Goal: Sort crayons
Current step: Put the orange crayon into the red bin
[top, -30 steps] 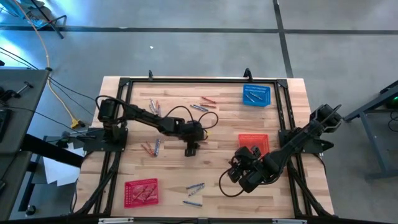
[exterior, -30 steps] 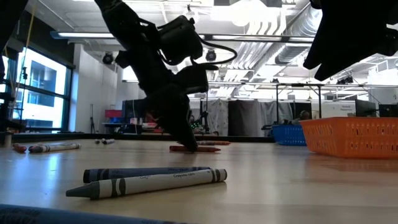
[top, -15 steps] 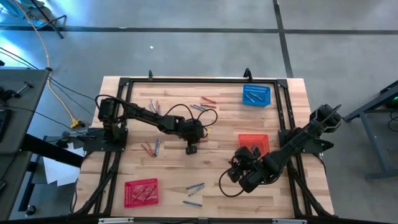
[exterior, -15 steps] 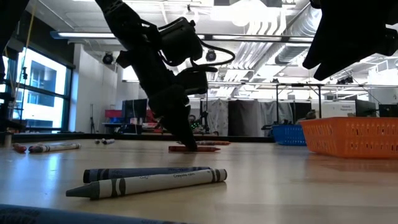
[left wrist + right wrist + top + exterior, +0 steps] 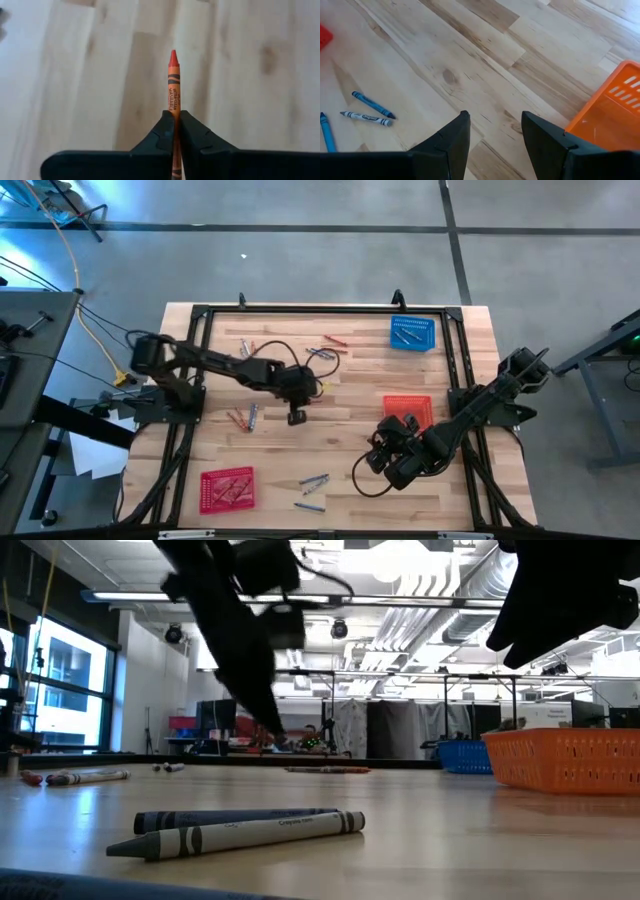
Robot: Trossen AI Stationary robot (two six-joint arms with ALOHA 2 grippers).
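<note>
High view: we find the left gripper mid-table, the right gripper waiting beside the red basket.

Low view: 3 crayons near the front edge; 1 label apparently reads "Crayola".

Left wrist view: fingers clamp an orange-red crayon, label unreadable. We judge carrying to a red basket comes next.

Right wrist view: jaws part open, empty.

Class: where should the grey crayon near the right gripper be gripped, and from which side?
Grip the grey crayon mid-barrel from straight above, fingers across its width: it lies flat on the table, and the blue crayon crowds one end.
</note>
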